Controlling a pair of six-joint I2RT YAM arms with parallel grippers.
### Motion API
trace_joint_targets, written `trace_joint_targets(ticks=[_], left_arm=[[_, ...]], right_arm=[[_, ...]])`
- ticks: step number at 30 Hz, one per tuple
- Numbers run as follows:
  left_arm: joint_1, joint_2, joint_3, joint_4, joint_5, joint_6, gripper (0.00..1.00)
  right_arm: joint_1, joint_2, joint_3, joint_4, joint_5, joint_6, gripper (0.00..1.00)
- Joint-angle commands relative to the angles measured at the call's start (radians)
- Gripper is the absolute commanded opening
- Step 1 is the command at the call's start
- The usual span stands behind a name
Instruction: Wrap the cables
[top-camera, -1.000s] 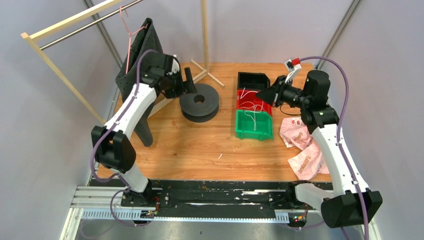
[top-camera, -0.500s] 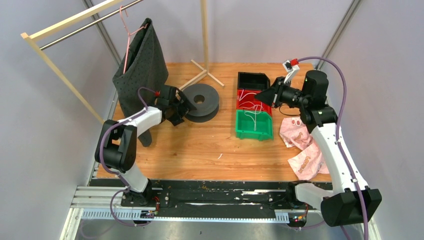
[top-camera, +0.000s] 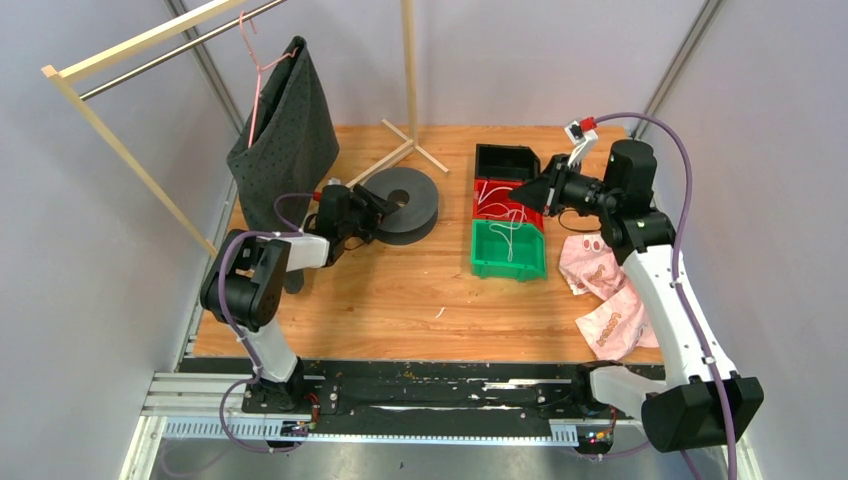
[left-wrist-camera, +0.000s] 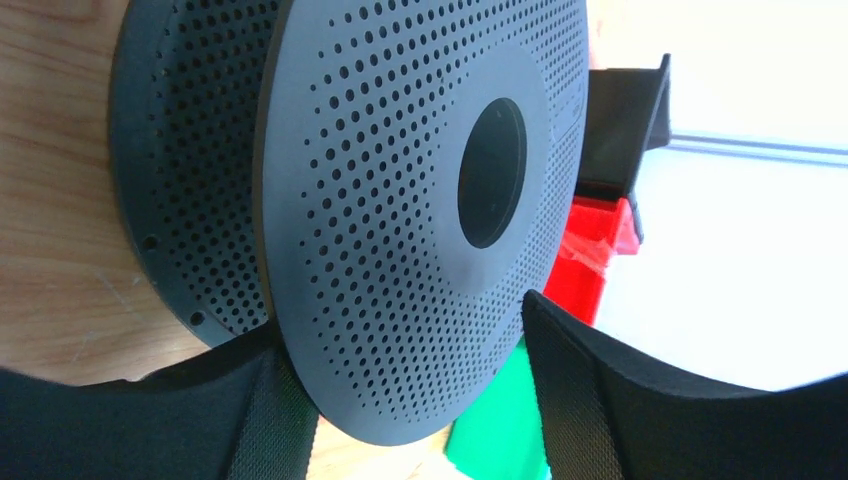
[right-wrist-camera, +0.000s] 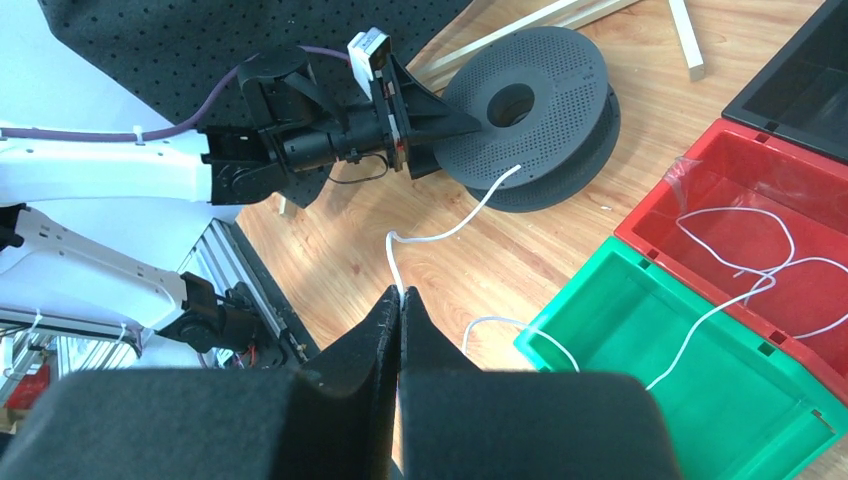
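Overhead and wrist views, cable-wrapping station. My right gripper (right-wrist-camera: 400, 305) has its jaws pressed together on one white cable (right-wrist-camera: 450, 228), pinched close to the fingertips. From there the free length runs in a slack curve towards the black perforated spool (right-wrist-camera: 530, 110), its far end in mid-air well short of the upper flange. My left gripper (left-wrist-camera: 400, 335) stands wide, one finger (left-wrist-camera: 270, 410) on each side of the spool's near flange edge. I cannot tell whether either pad presses on it.

More cables (right-wrist-camera: 760, 250) lie in loose loops in the red bin (right-wrist-camera: 700, 175) and the green bin (right-wrist-camera: 590, 310), both on the side of the spool away from my left arm.

Handling, as a judgement: the cable is very light and fully limp, so it will hold no shape and will slide off the flange unless kept under gentle tension. It is thin enough to slip through closed pads, so the best hold is a firm pinch near the end that is to meet the spool. The spool looks rigid and is best steadied by its flange.
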Motion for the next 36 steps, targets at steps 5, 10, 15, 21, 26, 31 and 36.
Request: trace_joint_targets(ticks=[5, 10, 15, 21, 26, 31, 36], left_arm=[[0.002, 0.011, -0.040, 0.262, 0.007, -0.038, 0.26], [-0.024, -0.034, -0.011, 0.193, 0.034, 0.027, 0.00], [-0.114, -0.117, 0.138, -0.140, -0.023, 0.296, 0.00], [-0.254, -0.089, 0.467, -0.667, -0.291, 0.688, 0.00], [-0.364, -0.069, 0.549, -0.720, -0.365, 0.802, 0.00], [-0.443, -0.058, 0.562, -0.707, -0.410, 0.862, 0.00], [-0.492, -0.040, 0.541, -0.657, -0.425, 0.871, 0.00]], right_arm=[[-0.009, 0.031, 0.063, -0.017, -0.029, 0.019, 0.01], [-0.006, 0.047, 0.084, -0.017, -0.029, 0.027, 0.01], [-0.003, 0.058, 0.096, -0.017, -0.027, 0.030, 0.01], [0.004, 0.070, 0.104, -0.019, -0.012, 0.029, 0.01], [0.023, 0.093, 0.118, -0.031, 0.012, 0.017, 0.01], [0.035, 0.097, 0.121, -0.032, 0.029, 0.021, 0.01], [0.036, 0.088, 0.112, -0.032, 0.043, 0.021, 0.01]])
